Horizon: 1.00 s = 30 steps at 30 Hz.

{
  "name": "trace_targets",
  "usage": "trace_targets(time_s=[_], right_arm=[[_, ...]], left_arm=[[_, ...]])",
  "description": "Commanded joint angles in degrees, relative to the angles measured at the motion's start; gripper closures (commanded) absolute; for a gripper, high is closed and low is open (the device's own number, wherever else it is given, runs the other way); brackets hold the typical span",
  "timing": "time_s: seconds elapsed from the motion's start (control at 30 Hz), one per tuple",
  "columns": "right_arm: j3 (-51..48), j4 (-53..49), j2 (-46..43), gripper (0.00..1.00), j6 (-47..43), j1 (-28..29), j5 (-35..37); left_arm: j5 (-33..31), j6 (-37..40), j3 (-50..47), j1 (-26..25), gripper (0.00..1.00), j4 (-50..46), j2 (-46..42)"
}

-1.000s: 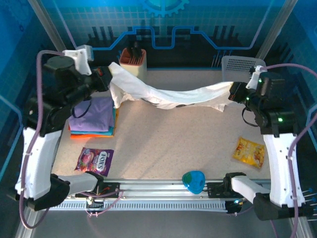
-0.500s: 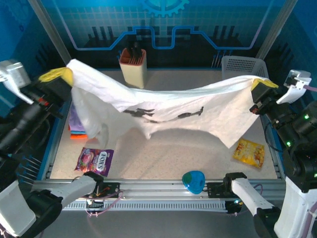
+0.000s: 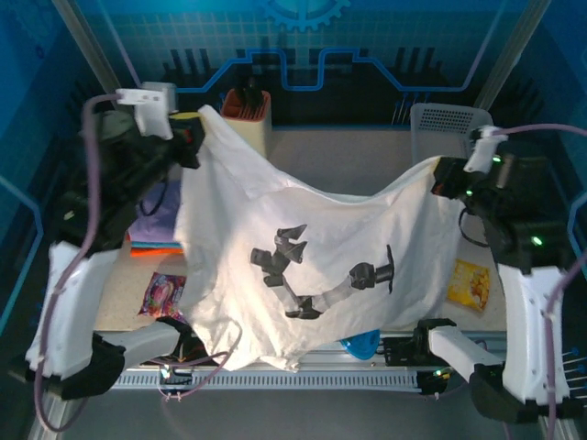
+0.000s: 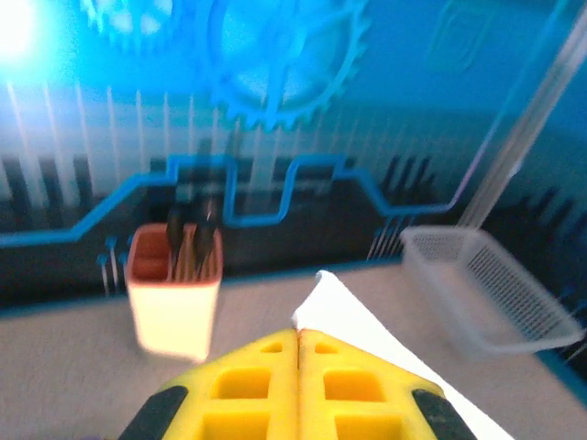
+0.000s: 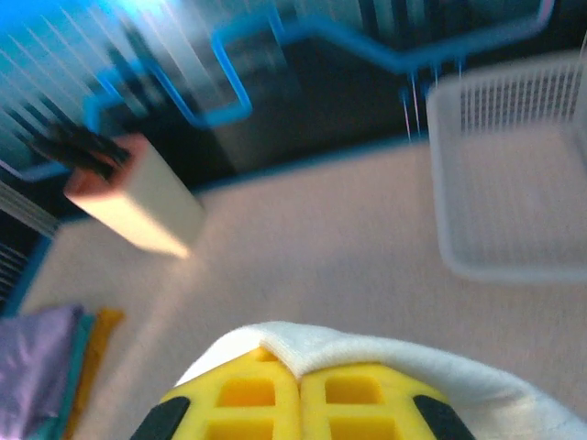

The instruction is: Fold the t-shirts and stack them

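A large white t-shirt [image 3: 303, 257] with a dark robot-arm print hangs spread between both grippers and drapes down over the table's near edge. My left gripper [image 3: 195, 130] is shut on its upper left corner. In the left wrist view the yellow fingers [image 4: 266, 385] of the left gripper [image 4: 299, 333] are pressed together with white cloth [image 4: 367, 330] beyond them. My right gripper [image 3: 440, 174] is shut on the upper right corner, and the hem [image 5: 367, 353] lies folded over the tips of the right gripper [image 5: 300, 374]. A folded lavender and orange stack [image 3: 151, 234] lies at the left, partly covered.
A white perforated basket [image 3: 445, 121] stands at the back right. A beige holder with dark utensils [image 3: 249, 103] is at the back centre. Peeking from under the shirt are a purple snack packet [image 3: 158, 295] and a blue object [image 3: 362, 346]. A yellow packet [image 3: 470, 284] lies at the right.
Both arms have swung back in from their wide, raised pose. The shirt, stretched out half a second ago, now hangs spread with its print facing up, covering the table's middle and front.
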Motion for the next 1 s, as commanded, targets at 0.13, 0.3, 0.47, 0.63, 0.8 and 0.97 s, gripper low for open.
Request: trace_targets(time_s=[0.13,0.3,0.47,0.63,0.8,0.97], right_arm=[[-13.9,11.9,6.0,1.00,2.8,0.4,-1.4],[-17.4,18.9,14.4,1.00,4.8,-0.3,-2.2],[-19.3,28.4,22.3,1.00,6.4,-2.5,-6.1],[-18.0,31.8,29.0,1.00,5.2,-3.8,-10.8],[-17.8,33.1,32.5,1.00,3.0,-4.5,-11.7],[-18.0,32.1,34.5,1.00,1.5,-6.1,-12.1]], left_arm=[[0.4,-1.9,-13.1,7.1,1.00,16.7,4.9],[3.4,-5.0,-16.6,10.1,1.00,22.1,12.5],[4.9,-7.4,-18.0,12.1,1.00,27.4,18.7],[5.7,-8.7,-20.8,13.0,1.00,30.0,20.3],[7.2,-10.8,-24.8,14.7,1.00,32.2,20.7],[8.2,-12.8,-28.2,15.3,1.00,33.9,20.6]])
